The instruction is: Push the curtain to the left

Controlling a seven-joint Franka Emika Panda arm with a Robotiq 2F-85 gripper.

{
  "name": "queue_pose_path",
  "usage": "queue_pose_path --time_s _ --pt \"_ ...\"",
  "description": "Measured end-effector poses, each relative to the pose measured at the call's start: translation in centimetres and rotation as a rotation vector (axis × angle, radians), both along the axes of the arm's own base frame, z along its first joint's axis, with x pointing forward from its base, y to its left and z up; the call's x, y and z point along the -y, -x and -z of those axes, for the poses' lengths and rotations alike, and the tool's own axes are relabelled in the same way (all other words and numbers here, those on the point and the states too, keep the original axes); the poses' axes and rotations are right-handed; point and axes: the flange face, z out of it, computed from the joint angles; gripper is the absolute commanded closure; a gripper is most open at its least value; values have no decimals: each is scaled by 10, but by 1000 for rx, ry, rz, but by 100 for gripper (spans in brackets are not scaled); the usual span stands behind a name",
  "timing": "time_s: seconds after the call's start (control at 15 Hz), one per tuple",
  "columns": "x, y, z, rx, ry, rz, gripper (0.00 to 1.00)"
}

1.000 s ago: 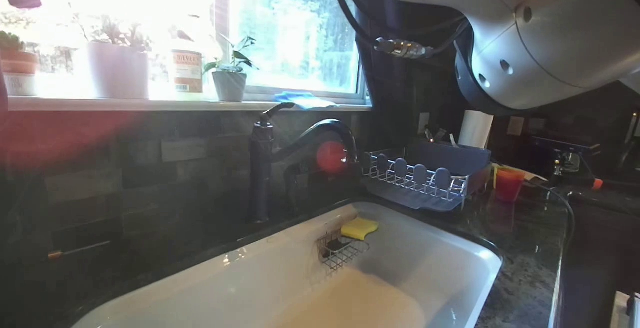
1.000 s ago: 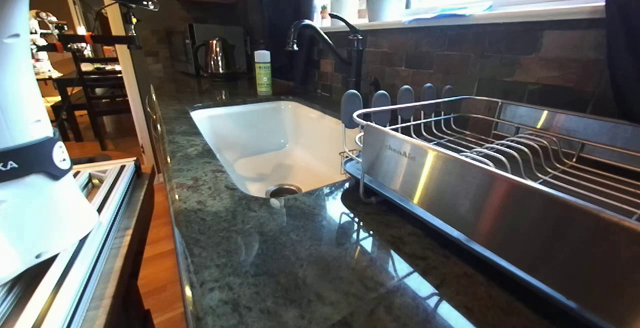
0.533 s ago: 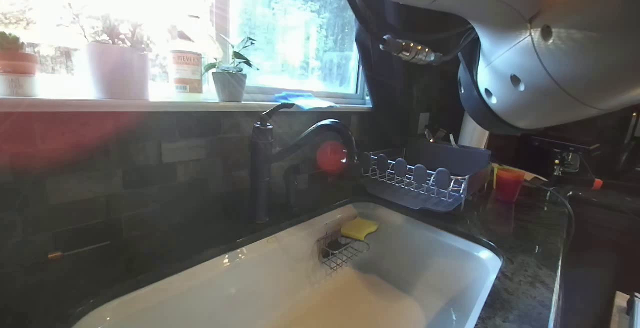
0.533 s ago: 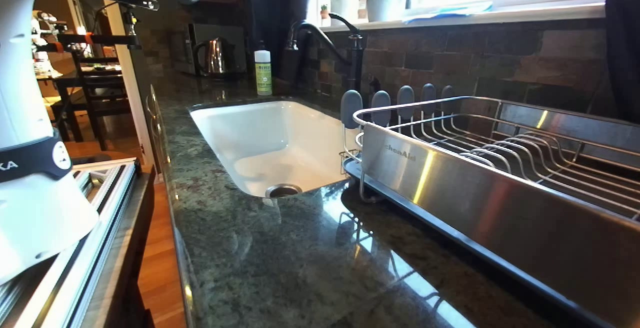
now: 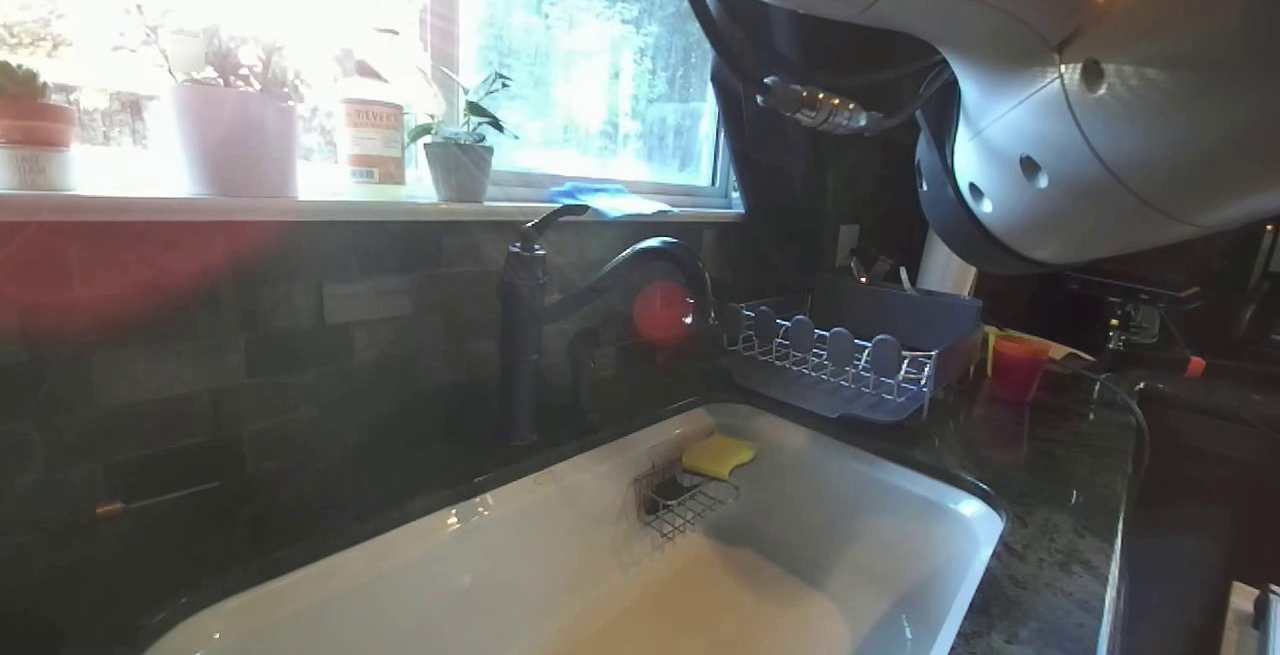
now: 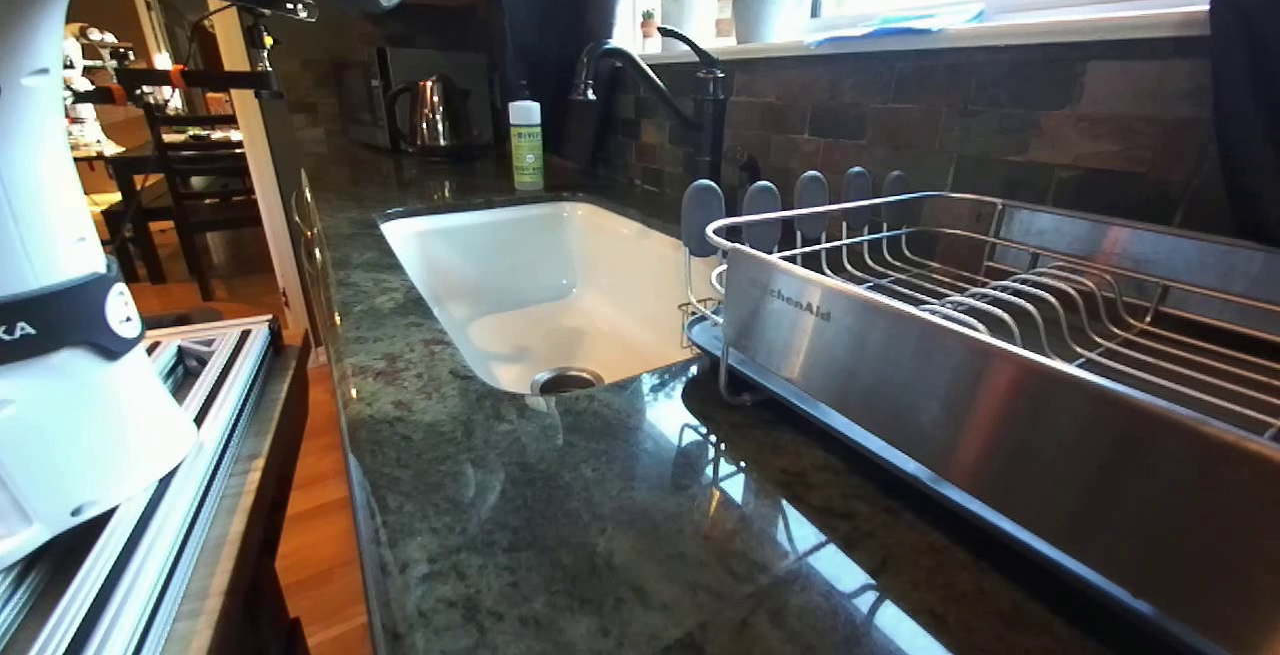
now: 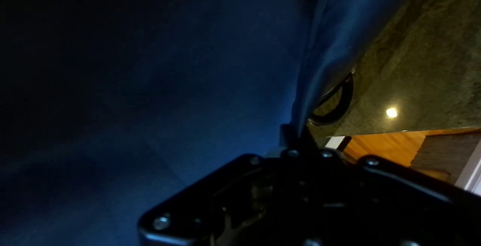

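Counter (image 6: 480,525): dark mottled stone is framing the white sink (image 6: 560,280).
Dish rack (image 6: 960,395): is standing just beside one end of the sink.
Red cup (image 5: 1018,369): is standing past that end, apart from the sink.
Faucet (image 6: 711,120): is rising just beside one long side of the sink.
Bottle (image 6: 527,147): is standing upright near the sink's opposite end.
Kettle (image 6: 432,113): is sitting farther past that opposite end.

Low in an exterior view, your oblong white sink (image 5: 600,580) holds a wavy yellow sponge (image 5: 718,456) (grey wire dish rack (image 5: 840,347) behind, right).
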Motion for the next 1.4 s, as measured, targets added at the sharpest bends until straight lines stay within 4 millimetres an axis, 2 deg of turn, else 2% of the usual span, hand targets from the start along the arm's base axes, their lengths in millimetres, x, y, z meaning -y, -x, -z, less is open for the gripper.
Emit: queue_pose_path --time_s 0.2,0.67,0.73,0.8,0.87,0.93,1.2,1.27,1.4 --pt "2 -2 -5 -4 -25 2 99" --pt "-11 23 -5 -79 -100 -160 99" --pt "-13 26 -5 -88 -110 -179 73" --pt "-14 29 -6 -100 -119 -197 72" --pt "-15 32 -5 -112 -120 -217 65" --pt "-20 37 7 -131 -82 -257 58" --pt "-35 58 79 -209 115 -379 27" --pt "-35 60 89 -214 173 -390 21" --pt "-32 59 95 -205 254 -372 5"
